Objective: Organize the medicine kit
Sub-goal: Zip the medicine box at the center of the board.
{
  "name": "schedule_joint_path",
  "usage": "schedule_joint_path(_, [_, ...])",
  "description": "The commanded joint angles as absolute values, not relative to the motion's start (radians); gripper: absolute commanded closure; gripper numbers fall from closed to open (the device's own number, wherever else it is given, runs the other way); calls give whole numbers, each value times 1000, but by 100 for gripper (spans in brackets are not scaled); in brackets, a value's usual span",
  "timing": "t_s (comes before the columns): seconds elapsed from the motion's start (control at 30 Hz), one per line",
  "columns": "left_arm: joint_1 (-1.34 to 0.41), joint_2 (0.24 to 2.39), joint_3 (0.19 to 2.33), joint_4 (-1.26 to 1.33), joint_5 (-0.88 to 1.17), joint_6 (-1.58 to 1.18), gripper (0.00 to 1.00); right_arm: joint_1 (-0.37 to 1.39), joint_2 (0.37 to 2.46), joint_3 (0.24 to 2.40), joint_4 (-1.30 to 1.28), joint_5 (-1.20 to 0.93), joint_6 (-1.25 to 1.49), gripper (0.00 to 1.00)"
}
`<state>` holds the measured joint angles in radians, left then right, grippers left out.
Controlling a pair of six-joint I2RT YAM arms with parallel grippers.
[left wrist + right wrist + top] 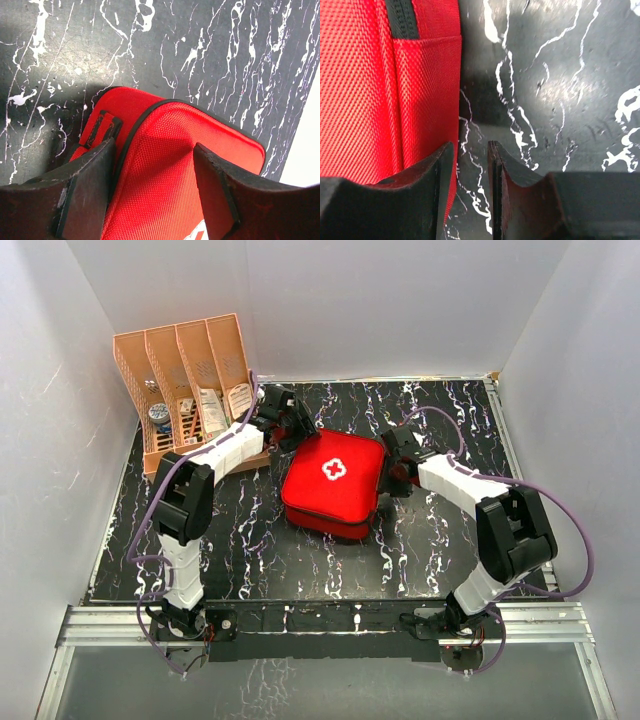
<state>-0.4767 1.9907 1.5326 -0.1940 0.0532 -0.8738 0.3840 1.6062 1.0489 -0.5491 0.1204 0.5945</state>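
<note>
The medicine kit (335,485) lies closed in the middle of the counter (250,540), its lid with the white cross (332,469) facing up. My left end effector (290,425) hangs over the far-left corner of the kit. It stands wide, with the red lid between the two fingers and nothing clamped. One finger (92,175) sits just beside a small black fabric tab (102,127) on the kit's side, probably because I am searching there for the zip. My right end effector (398,465) is low at the right side of the kit. It is narrow, with only bare counter showing between the fingers, and it holds nothing. One finger (427,190) is against the kit's red wall below the black zipper (402,17). I judge that this steadies the kit so it does not slide. The orange organizer rack (185,370) with small packets stands behind and left of the kit.
</note>
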Motion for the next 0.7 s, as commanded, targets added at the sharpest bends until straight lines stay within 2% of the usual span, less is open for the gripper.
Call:
schedule_joint_path(0.0, [-547, 1945, 1533, -187, 268, -885, 40, 429, 1621, 1055, -463, -10, 670, 67])
schedule_joint_path(0.37, [-468, 1816, 1384, -337, 394, -662, 41, 428, 1623, 1059, -468, 10, 661, 66])
schedule_joint_path(0.67, [-433, 1788, 1413, -464, 400, -538, 38, 427, 1634, 1082, -474, 26, 656, 62])
